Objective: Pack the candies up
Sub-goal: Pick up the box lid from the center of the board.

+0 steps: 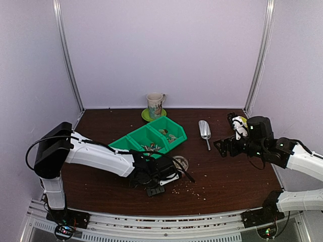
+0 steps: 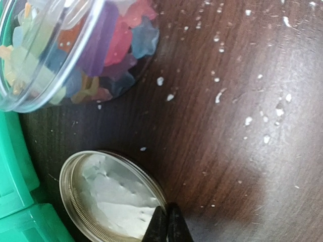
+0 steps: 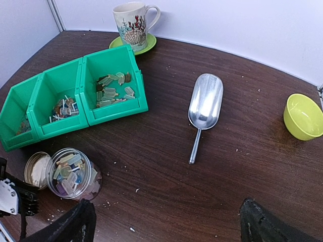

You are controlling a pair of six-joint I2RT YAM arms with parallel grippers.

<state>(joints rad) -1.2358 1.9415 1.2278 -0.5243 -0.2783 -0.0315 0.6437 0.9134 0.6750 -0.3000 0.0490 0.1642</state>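
The candies (image 2: 101, 45) are small mixed-colour pieces filling a clear jar (image 2: 30, 101) that stands open on the dark table; the jar also shows in the right wrist view (image 3: 70, 173) and the top view (image 1: 180, 162). More candies (image 3: 113, 88) lie in the green bins (image 3: 108, 113). The round tan jar lid (image 2: 101, 196) lies flat, inside up, beside the jar. My left gripper (image 2: 168, 227) is shut on the lid's rim, low at the table (image 1: 164, 175). My right gripper (image 3: 169, 227) is open, empty and raised at the right (image 1: 224, 146).
A metal scoop (image 3: 204, 108) lies right of the bins. A mug on a green saucer (image 3: 132, 22) stands at the back. A yellow bowl (image 3: 303, 117) sits at the far right. Pale crumbs (image 2: 262, 121) are scattered on the table near the jar.
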